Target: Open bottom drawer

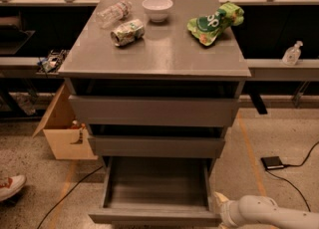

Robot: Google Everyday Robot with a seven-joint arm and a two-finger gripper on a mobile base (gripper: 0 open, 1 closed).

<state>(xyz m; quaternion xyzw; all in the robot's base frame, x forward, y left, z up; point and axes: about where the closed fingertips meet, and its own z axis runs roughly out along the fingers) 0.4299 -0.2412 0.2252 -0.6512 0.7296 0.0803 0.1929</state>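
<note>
Gripper (222, 209), open and empty, sits beside the bottom drawer (154, 217), the one open of three.

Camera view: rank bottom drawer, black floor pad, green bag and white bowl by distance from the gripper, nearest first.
The gripper sits low right, at the open drawer's front corner.
1. bottom drawer: right beside it, pulled out.
2. black pad: on the floor, further right.
3. green bag: cabinet top, right rear.
4. white bowl: cabinet top, rear centre.

Grey top (164, 56): bowl (157, 9), can (127, 32), bottle (113, 14), bag (215, 23)
</note>
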